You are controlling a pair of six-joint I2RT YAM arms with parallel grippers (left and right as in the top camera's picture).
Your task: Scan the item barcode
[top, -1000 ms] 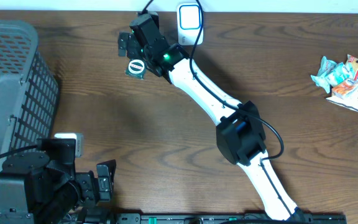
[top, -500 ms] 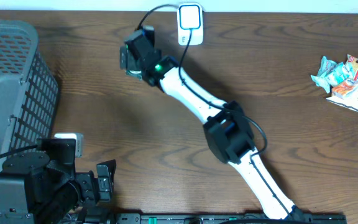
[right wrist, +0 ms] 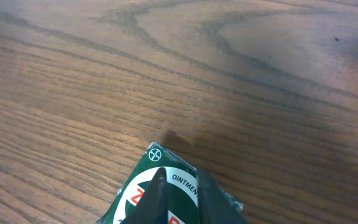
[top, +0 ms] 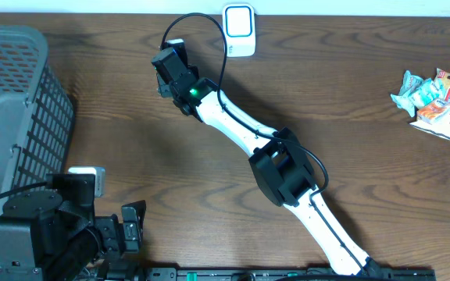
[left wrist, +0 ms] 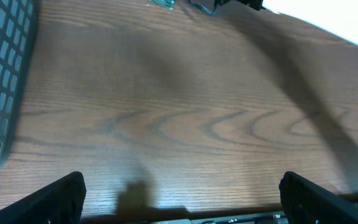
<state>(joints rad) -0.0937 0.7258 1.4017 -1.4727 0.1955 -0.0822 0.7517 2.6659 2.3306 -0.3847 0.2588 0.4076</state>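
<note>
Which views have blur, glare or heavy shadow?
Overhead: sharp, even light, soft shadow beside the basket. Left wrist: broad soft shadows across the table, top right corner blown out white. Right wrist: wood grain crisp, right hand dark and blurred over the green ointment packet.

Left of the white scanner [top: 239, 30], the right gripper [top: 169, 64] hides the green ointment packet [right wrist: 143, 190] from overhead. The wrist view's lower edge cuts off its print.
</note>
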